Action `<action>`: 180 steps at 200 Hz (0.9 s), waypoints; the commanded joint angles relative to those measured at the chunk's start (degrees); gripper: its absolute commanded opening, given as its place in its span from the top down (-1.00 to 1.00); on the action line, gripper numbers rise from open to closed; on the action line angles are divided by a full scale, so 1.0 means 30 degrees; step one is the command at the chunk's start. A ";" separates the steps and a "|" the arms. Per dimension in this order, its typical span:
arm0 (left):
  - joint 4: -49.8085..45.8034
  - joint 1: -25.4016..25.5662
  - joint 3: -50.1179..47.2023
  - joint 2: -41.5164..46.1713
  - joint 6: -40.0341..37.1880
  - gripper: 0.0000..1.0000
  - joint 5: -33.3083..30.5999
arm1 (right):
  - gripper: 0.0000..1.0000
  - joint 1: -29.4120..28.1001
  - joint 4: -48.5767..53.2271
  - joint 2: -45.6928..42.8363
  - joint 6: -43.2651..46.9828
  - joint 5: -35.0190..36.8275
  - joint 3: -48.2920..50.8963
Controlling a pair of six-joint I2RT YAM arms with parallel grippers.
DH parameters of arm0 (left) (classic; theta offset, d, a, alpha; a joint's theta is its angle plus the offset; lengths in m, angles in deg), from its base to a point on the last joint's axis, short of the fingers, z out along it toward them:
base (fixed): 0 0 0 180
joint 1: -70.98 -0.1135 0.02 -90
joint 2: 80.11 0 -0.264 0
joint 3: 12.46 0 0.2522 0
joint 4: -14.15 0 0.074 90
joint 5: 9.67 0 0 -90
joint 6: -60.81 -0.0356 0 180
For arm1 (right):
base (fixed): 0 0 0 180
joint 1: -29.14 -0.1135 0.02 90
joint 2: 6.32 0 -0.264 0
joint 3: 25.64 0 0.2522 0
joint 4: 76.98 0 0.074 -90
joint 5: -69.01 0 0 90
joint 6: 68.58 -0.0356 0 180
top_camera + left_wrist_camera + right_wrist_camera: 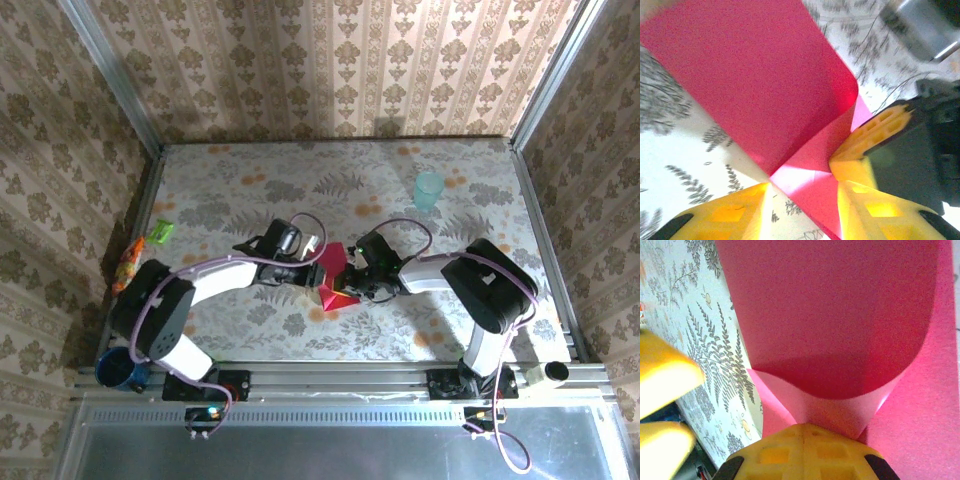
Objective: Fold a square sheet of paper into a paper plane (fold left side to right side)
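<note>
The square sheet of paper [333,275] lies partly folded on the floral tabletop [250,180], left of the pale teal cup [428,190] and nearer the arm bases than the cup is. One flap rises off the surface and curls over. Its rounded bend is plain in both the left wrist view [765,85] and the right wrist view [830,315], and the part beneath it lies flat.

The left hand [312,268] stands at the side of the sheet farther from the cup. Its yellow fingers [725,215] are parted, and the gap between them is empty, with the sheet beyond the fingers.

The right hand [350,284] meets the sheet on the side toward the cup. Its jaws are closed on the paper at the base of the curl, where its yellow fingertip [805,450] sits against the fold.

A green packet [163,232] and an orange packet [128,262] lie far left of the cup, at the tabletop's edge.
</note>
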 commanded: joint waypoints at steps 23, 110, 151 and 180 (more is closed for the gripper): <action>-0.0985 -0.1332 0.0062 0.2625 0.0126 0.17 0.1011 | 1.00 -0.0046 0.1306 0.0088 -0.1447 0.2254 0.1528; 0.2262 0.0017 -0.3370 0.4768 0.3967 0.62 0.2654 | 1.00 -0.0046 0.0716 0.0216 -0.1788 0.2243 0.1754; 0.5429 0.0244 -0.5002 0.4642 0.6411 0.76 0.3141 | 1.00 -0.0046 0.0719 0.0235 -0.1817 0.2276 0.1705; 0.6982 0.0337 -0.5219 0.3776 0.7283 0.88 0.3608 | 1.00 -0.0057 0.0717 0.0197 -0.1817 0.2273 0.1710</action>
